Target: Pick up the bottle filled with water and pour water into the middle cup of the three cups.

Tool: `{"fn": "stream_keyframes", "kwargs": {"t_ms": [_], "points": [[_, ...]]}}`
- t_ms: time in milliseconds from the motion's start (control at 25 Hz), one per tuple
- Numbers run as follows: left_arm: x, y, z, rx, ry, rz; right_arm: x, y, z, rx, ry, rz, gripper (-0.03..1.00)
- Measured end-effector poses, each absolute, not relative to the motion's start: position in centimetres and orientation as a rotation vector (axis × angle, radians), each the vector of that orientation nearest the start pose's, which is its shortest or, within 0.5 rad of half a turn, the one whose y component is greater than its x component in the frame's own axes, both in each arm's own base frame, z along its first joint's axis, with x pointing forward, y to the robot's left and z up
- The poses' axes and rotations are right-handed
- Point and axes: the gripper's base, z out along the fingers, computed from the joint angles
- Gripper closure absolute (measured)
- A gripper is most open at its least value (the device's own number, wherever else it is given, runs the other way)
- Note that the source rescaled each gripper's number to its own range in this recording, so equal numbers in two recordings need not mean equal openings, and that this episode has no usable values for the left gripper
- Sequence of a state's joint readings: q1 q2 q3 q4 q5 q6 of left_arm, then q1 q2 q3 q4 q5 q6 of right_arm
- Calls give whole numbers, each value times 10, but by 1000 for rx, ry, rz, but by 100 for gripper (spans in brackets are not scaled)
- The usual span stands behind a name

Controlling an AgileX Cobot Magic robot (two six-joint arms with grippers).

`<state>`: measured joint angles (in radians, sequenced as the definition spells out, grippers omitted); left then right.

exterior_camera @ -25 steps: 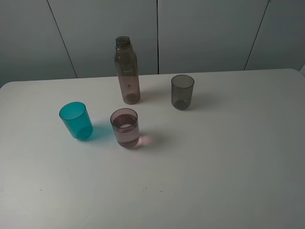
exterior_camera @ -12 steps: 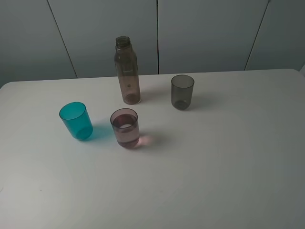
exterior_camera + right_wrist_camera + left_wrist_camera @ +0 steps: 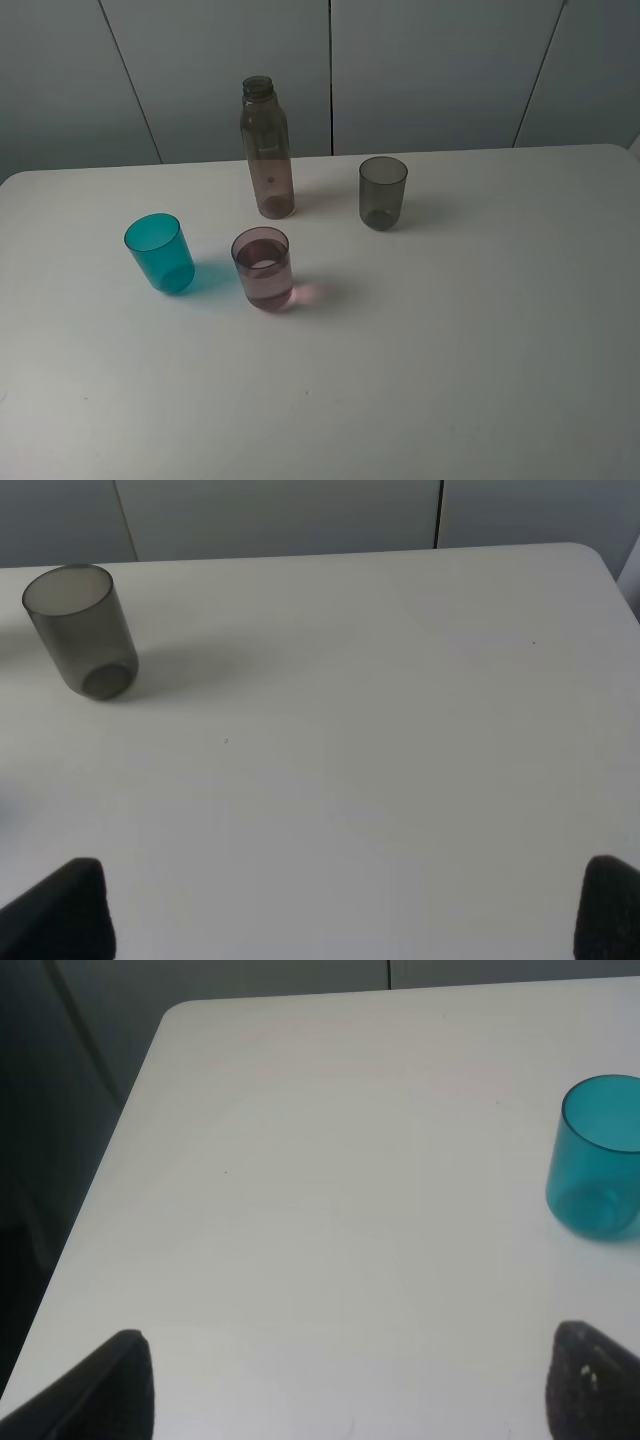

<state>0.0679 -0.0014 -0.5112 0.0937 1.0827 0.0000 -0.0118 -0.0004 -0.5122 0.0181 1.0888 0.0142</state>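
Observation:
The tall smoky brown-pink bottle (image 3: 267,148) stands upright at the back of the white table (image 3: 450,330). The pinkish-mauve middle cup (image 3: 262,268) stands in front of it and holds some liquid. The teal cup (image 3: 159,252) is to its left and also shows in the left wrist view (image 3: 598,1157). The smoky grey cup (image 3: 382,192) is to the right of the bottle and shows in the right wrist view (image 3: 80,630). Neither arm shows in the exterior view. My left gripper (image 3: 350,1385) and right gripper (image 3: 345,910) are open and empty, with fingertips wide apart above bare table.
Grey wall panels (image 3: 420,70) stand behind the table's back edge. The table's left edge and rounded corner (image 3: 165,1020) show in the left wrist view, with a dark drop beyond. The table's right back corner (image 3: 590,555) shows in the right wrist view.

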Motion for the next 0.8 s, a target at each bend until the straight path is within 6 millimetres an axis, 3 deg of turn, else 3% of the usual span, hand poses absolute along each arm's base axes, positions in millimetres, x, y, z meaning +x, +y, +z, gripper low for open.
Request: {"fn": "stream_keyframes", "kwargs": {"t_ms": [800], "points": [[-8,7,279,-76,2052,154,-8,2,278,25,2060,23,-3]]}}
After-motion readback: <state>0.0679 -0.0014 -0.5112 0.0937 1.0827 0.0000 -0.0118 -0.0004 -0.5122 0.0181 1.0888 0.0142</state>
